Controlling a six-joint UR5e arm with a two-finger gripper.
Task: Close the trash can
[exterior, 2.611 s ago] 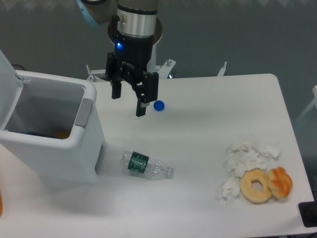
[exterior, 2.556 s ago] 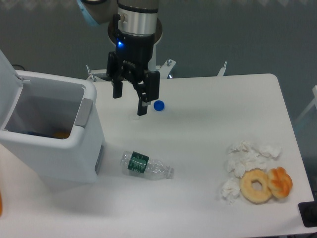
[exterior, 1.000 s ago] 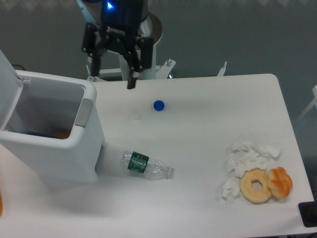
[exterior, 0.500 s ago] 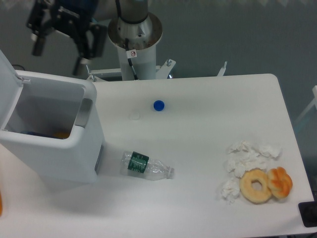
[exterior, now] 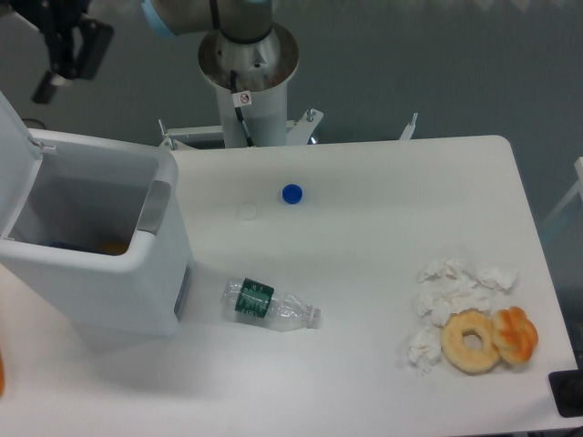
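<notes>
The trash can (exterior: 100, 273) is a big boxy white bin at the table's left, with a grey latch (exterior: 154, 206) on its right wall. Its white lid (exterior: 13, 164) stands raised at the frame's left edge, so the bin is open; something orange and something blue lie inside. My gripper (exterior: 46, 84) is high in the top left corner, above and behind the bin's back rim, apart from the lid. Only one dark finger (exterior: 44, 89) shows; the other is cut off by the frame edge. The jaws look spread, with nothing held.
A clear plastic bottle (exterior: 271, 305) with a green label lies beside the bin. A blue cap (exterior: 291, 193) and a clear cap (exterior: 247, 211) sit mid-table. Crumpled tissues (exterior: 455, 287) and two donuts (exterior: 472, 340) lie at the right. The arm's base column (exterior: 248, 64) stands behind the table.
The gripper has risen from above the blue cap and swung left, past the bin's back corner, until it is partly out of frame. Nothing on the table has moved.
</notes>
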